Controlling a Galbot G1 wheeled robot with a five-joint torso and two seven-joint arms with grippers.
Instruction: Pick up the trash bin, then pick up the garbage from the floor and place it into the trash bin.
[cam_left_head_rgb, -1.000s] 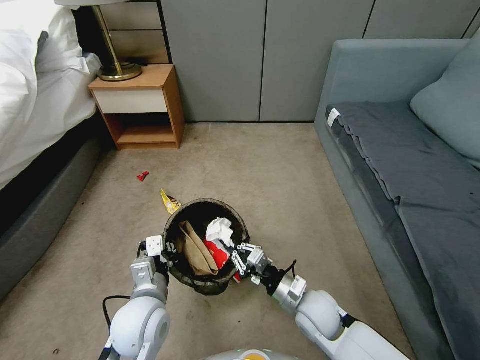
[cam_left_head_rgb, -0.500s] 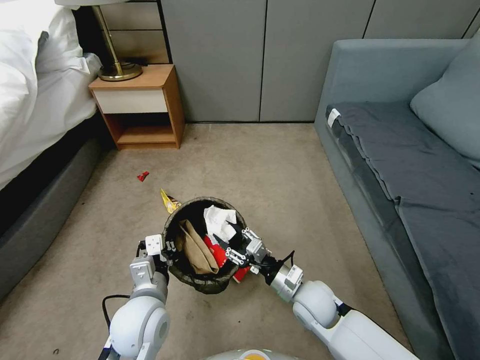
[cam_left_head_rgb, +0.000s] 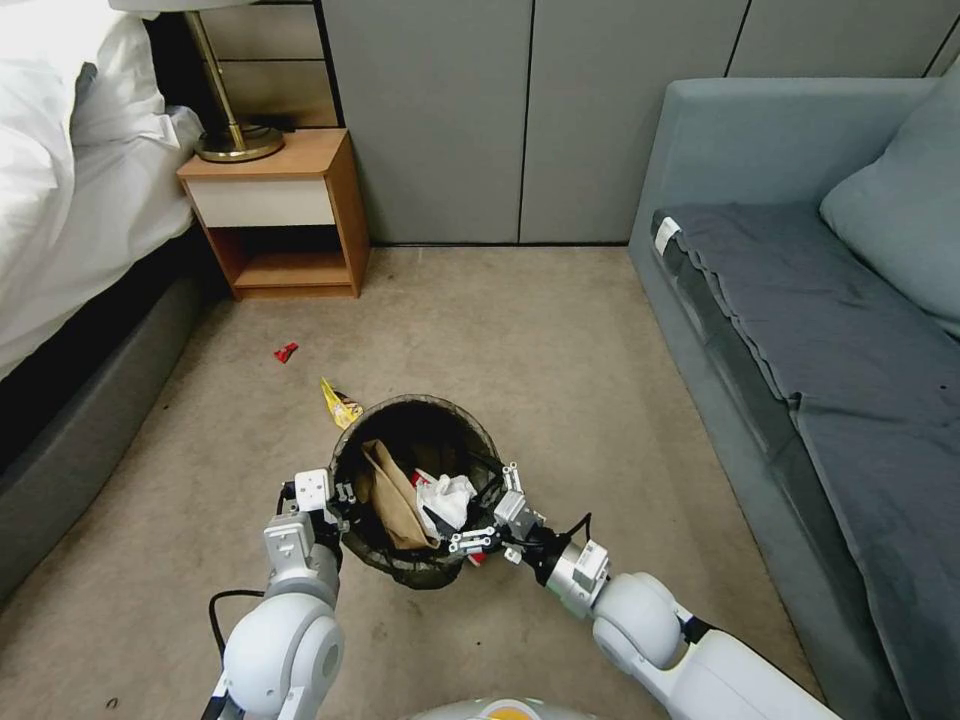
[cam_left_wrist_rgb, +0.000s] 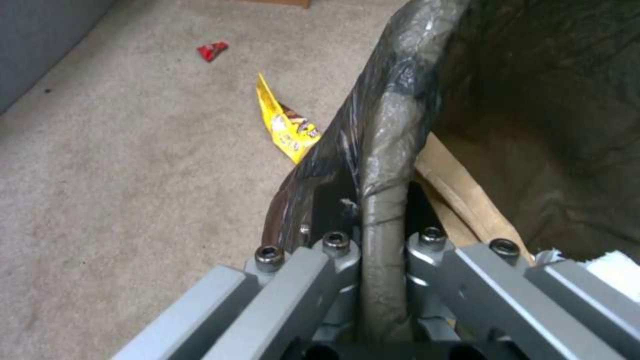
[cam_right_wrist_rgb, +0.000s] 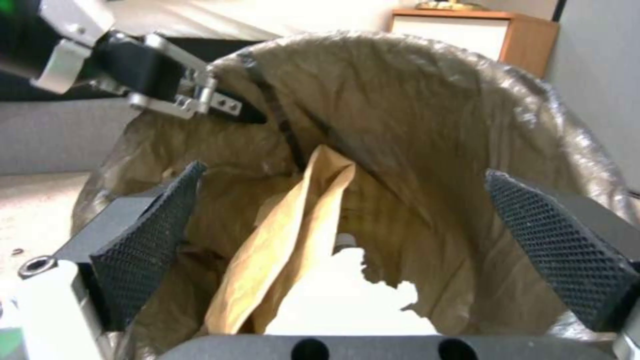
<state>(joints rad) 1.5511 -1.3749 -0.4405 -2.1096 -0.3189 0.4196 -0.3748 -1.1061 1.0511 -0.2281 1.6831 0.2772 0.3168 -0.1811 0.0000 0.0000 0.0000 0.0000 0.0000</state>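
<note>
Far left on the carpet: tiny red scrap, well apart from the bin. Next, yellow wrapper lying just beside the bin's far-left rim, prob. touching the liner; both not yet picked up.

Left gripper is clamped on the bin at its left rim. Left wrist view shows one finger inside, one outside, w/ the liner-wrapped rim pinched between them. Judgement: that pinch carries the bin off the floor and keeps its mouth up and within reach of the other arm, so litter can be dropped straight in.

Inside the bin, left to right: brown paper bag leaning on the left wall, white tissue in the middle w/ a bit of red wrapper beside it.

Right gripper sits at the bin's near-right rim, fingers spread wide, nothing between the pads; right wrist view looks across the inside of the liner over the tissue. Judgement: tissue is released, drop step done.

Three floor pieces left, counting a red one by the bin's near-right side, so task is partway.
</note>
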